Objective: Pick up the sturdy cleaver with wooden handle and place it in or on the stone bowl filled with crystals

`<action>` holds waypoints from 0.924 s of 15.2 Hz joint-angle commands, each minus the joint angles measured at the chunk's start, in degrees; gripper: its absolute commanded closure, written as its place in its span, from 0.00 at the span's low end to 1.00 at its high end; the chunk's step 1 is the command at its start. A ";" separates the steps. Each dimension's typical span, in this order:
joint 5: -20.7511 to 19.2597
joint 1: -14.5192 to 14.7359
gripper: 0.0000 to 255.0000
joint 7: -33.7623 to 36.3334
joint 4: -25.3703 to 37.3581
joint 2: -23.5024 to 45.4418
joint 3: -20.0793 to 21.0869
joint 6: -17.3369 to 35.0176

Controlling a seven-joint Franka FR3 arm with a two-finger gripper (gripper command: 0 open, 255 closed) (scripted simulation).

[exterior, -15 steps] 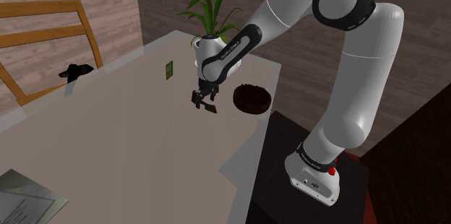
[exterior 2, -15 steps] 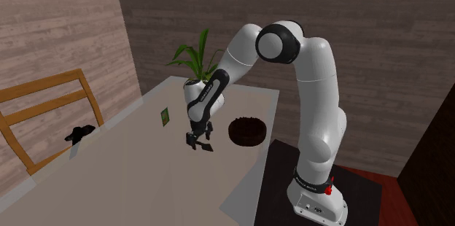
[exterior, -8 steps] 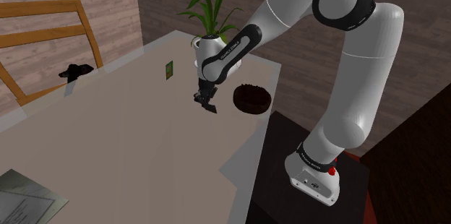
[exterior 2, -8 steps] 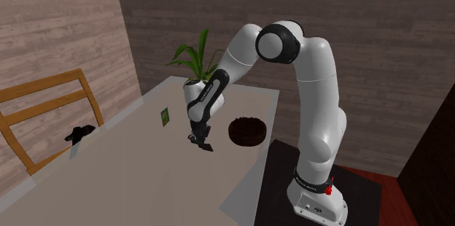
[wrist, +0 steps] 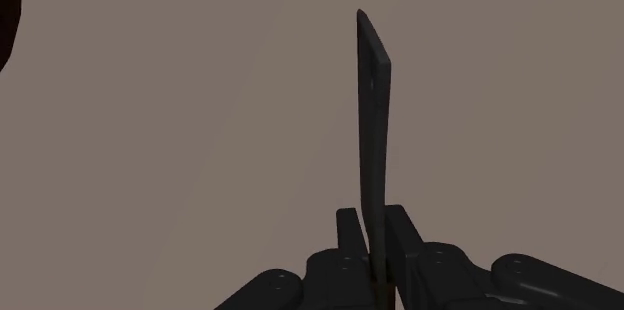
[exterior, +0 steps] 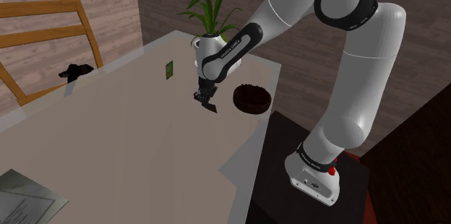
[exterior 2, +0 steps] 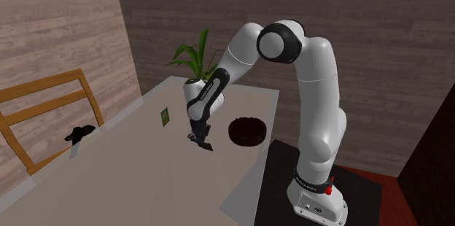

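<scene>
Dark and thin, the cleaver point(wrist: 374, 108) stands edge-on between the two black fingers of the claw point(wrist: 372, 220), which are pressed closed against its lower end. The claw hangs low over a pale table point(exterior: 123, 136), and whether the blade's tip touches the top I cannot tell. Near the claw, on its stand side, sits the dark round bowl point(exterior: 252, 98), with a strip of bare tabletop between the two. Behind the claw, close by the forearm, a leafy plant in a white pot point(exterior: 207, 42) rises above it. On the claw's other side from the bowl a small green card point(exterior: 170, 70) stands near. Well apart that way lie a black object point(exterior: 75, 71) beside a wooden chair point(exterior: 50, 35), and papers point(exterior: 25, 197) at the far corner. The table edge runs just past the bowl, the dark stand point(exterior: 289, 179) below it.
</scene>
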 commanded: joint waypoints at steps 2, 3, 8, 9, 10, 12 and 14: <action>0.43 -0.17 1.00 -0.30 -0.14 -2.04 0.23 -1.88; 0.57 -0.22 1.00 -0.39 -0.13 -2.71 0.30 -2.56; 1.27 -0.42 1.00 -0.86 0.13 -5.94 0.59 -6.02; 1.40 -0.45 1.00 -0.94 0.22 -6.56 0.63 -6.72; 1.53 -0.48 1.00 -1.03 0.33 -7.17 0.67 -7.43; 1.77 -0.53 1.00 -1.19 0.57 -8.36 0.75 -8.86; 2.01 -0.58 1.00 -1.35 0.87 -9.51 0.81 -10.30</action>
